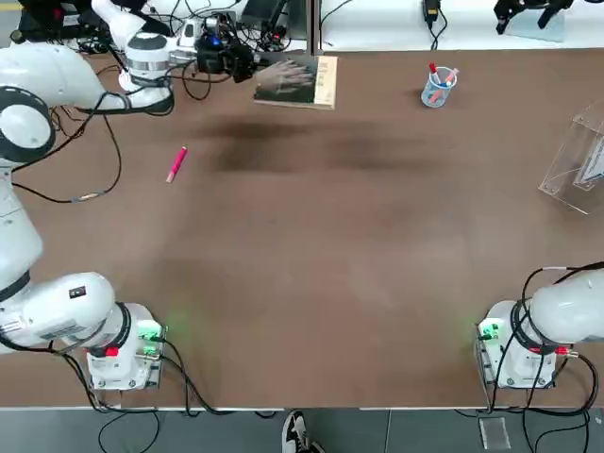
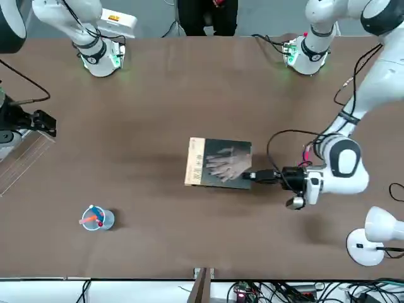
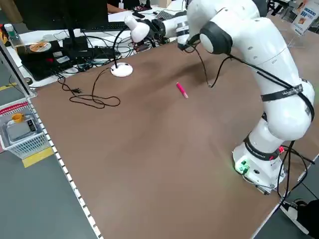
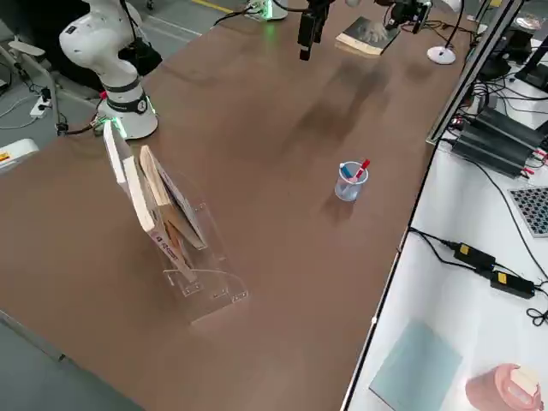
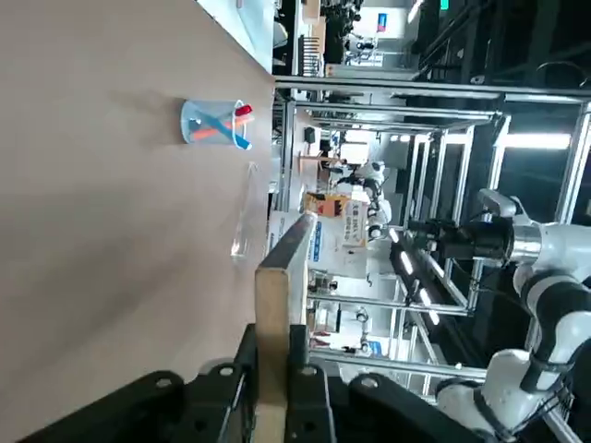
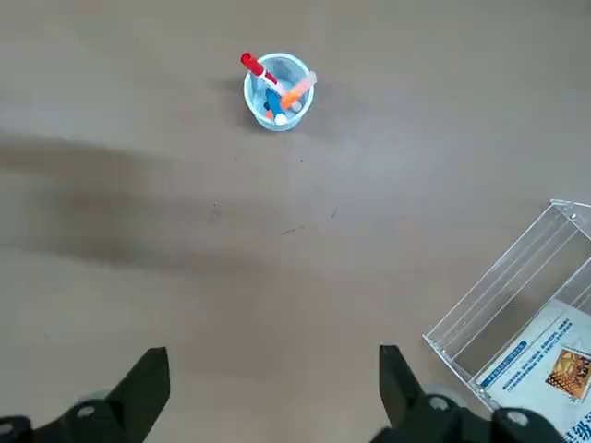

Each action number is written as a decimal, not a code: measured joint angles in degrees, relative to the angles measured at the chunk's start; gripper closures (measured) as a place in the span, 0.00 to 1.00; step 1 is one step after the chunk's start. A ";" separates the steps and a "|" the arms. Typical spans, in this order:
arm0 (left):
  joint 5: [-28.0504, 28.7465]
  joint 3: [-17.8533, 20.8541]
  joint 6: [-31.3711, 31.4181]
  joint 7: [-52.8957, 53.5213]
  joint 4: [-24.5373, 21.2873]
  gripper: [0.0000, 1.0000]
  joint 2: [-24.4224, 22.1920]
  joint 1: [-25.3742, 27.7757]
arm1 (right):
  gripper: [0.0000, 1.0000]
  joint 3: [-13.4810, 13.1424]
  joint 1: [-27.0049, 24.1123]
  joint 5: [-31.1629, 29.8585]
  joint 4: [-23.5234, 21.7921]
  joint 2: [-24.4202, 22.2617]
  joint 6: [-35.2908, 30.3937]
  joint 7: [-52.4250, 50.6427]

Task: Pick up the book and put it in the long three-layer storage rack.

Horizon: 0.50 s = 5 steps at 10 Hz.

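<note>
**Book pinched by its edge, far from the rack**

Black jaws of the left gripper (image 5: 272, 392) are clamped tight on one thin edge of the book (image 2: 219, 163), the tan board edge standing up between them in the wrist view. From across the bench, the gripper lies level and holds the short side opposite the tan strip, so the book sticks out flat beyond the jaws, cover up. Its shadow on the bench (image 1: 311, 255) suggests it is lifted clear, near the far edge, well apart from the long three-layer storage rack (image 1: 578, 160) over on the robot's right.

My guess is the book is light and fairly stiff, but thin enough to sag or swing from a one-edge hold; the cover looks smooth, so it could slip if swung hard. A hold nearer the middle of an edge seems safest.

Its long axis runs roughly in line with the gripper, the tan strip leading towards the rack side. The rack's slots slant, so the book must tip on edge to go in.

Parked near its base, the right gripper (image 6: 272, 392) hangs with jaws wide and empty.
</note>
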 joint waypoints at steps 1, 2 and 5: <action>-1.34 0.00 1.00 0.00 0.00 1.00 0.00 -1.20 | 0.00 0.02 0.15 -0.02 0.00 0.00 -0.13 0.00; -2.63 -0.01 1.67 -0.01 0.00 1.00 0.00 -2.25 | 0.00 0.03 0.43 -0.04 0.00 0.00 -0.18 0.00; -7.00 0.00 2.45 -0.02 -0.03 1.00 0.01 -4.40 | 0.00 0.06 1.19 -0.04 -0.01 0.00 -0.17 0.00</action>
